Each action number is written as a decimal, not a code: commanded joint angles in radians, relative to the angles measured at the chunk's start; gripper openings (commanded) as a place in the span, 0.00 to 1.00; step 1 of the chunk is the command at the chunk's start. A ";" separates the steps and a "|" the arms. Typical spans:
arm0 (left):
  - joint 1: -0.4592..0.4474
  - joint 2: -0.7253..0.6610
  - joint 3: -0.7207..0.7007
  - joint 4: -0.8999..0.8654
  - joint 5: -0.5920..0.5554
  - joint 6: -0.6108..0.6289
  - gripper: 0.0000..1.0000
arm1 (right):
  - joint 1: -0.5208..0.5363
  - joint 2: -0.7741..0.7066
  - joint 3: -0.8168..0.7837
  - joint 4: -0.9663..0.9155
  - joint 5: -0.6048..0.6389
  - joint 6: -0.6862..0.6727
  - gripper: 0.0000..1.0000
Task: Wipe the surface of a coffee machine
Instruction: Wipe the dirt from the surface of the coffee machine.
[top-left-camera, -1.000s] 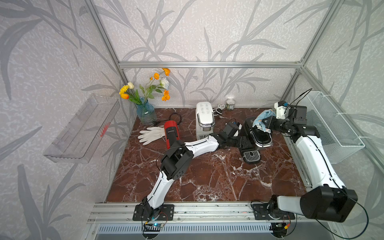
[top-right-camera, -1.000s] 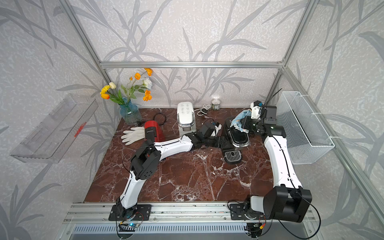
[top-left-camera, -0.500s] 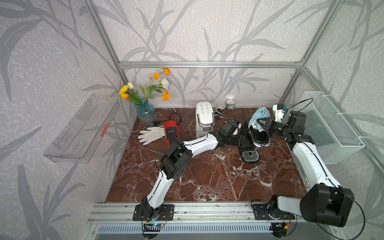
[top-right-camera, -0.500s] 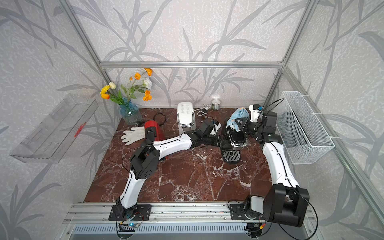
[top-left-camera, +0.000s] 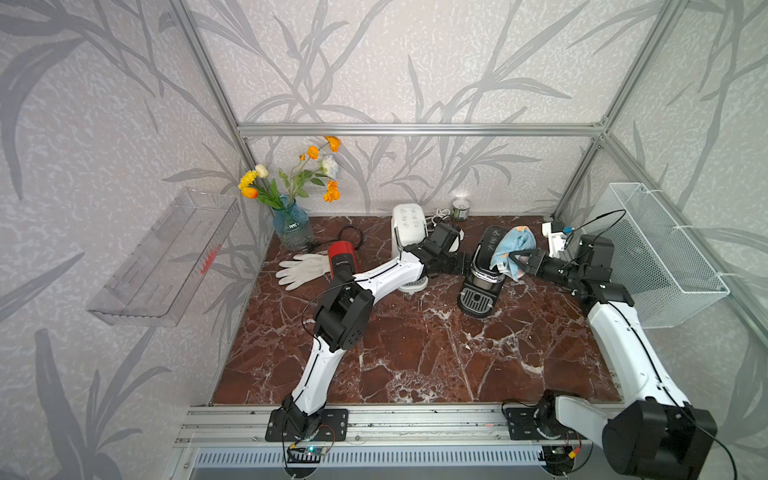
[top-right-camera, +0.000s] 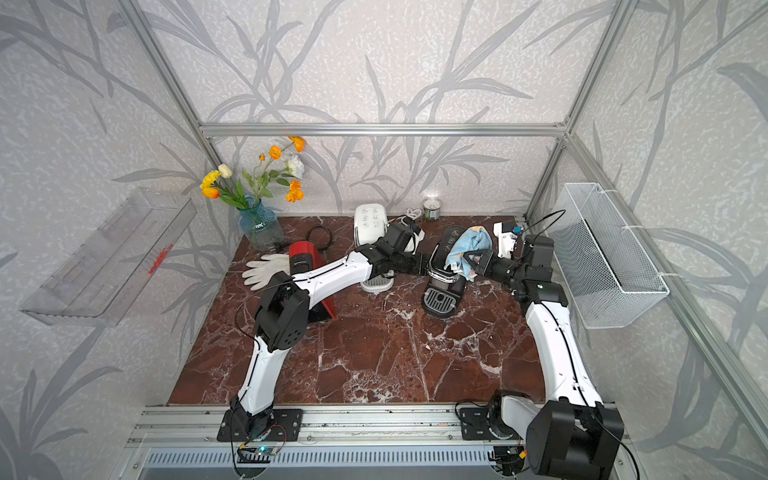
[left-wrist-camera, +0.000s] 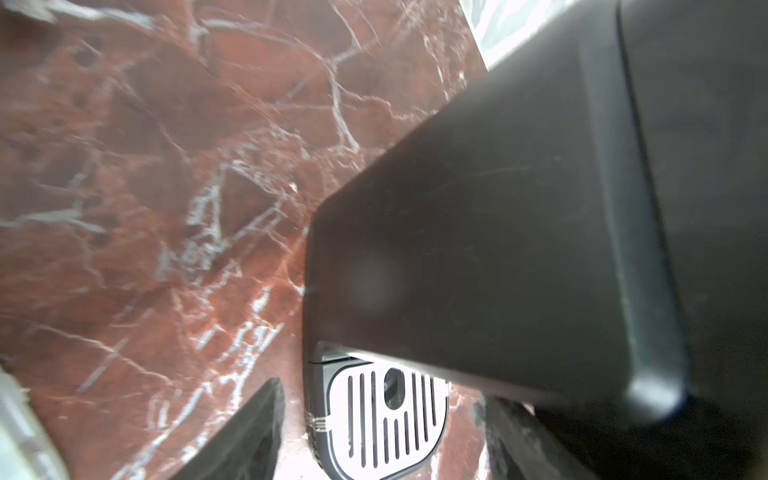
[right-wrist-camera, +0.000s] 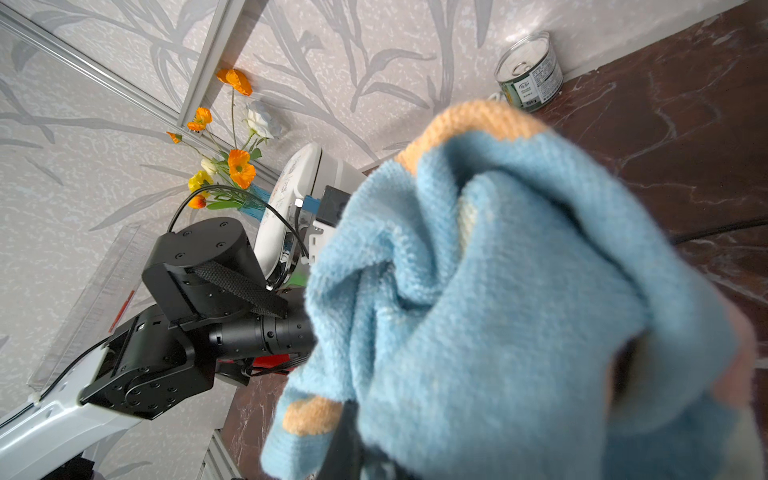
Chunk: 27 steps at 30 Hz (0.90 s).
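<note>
The black coffee machine (top-left-camera: 482, 270) (top-right-camera: 441, 268) stands at the back of the marble table, leaning a little, with its slotted drip tray (top-left-camera: 476, 300) toward the front. My left gripper (top-left-camera: 463, 264) (top-right-camera: 419, 264) reaches in from the machine's left side. In the left wrist view its jaws stand open by the machine's dark body (left-wrist-camera: 498, 208), with the drip tray (left-wrist-camera: 386, 415) seen between them. My right gripper (top-left-camera: 514, 259) (top-right-camera: 468, 259) is shut on a bunched blue and orange cloth (top-left-camera: 509, 247) (right-wrist-camera: 498, 291), which rests on the machine's top.
A white appliance (top-left-camera: 409, 224), a red machine (top-left-camera: 343, 259), white gloves (top-left-camera: 301, 270) and a flower vase (top-left-camera: 293, 228) fill the back left. A tin can (top-left-camera: 460, 208) stands at the back wall. A wire basket (top-left-camera: 656, 257) hangs on the right, a clear shelf (top-left-camera: 166, 257) on the left.
My right gripper has moved the cloth a little toward the front on the machine's top. The machine and my left gripper have shifted a little to the left and back.
</note>
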<state>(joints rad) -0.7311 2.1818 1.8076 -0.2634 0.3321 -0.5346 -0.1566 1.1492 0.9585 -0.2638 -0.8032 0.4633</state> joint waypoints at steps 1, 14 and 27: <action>-0.019 -0.058 -0.023 0.125 -0.034 -0.019 0.73 | -0.016 0.020 -0.058 0.059 0.050 0.086 0.00; -0.035 -0.141 -0.128 0.153 -0.011 -0.031 0.73 | -0.017 -0.030 -0.074 0.140 0.261 0.088 0.00; -0.047 -0.133 -0.101 0.117 -0.004 -0.010 0.73 | 0.006 0.053 -0.272 0.303 0.197 0.114 0.00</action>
<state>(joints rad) -0.7521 2.0979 1.6852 -0.1581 0.3027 -0.5606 -0.1814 1.1824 0.7197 -0.0212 -0.5663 0.5758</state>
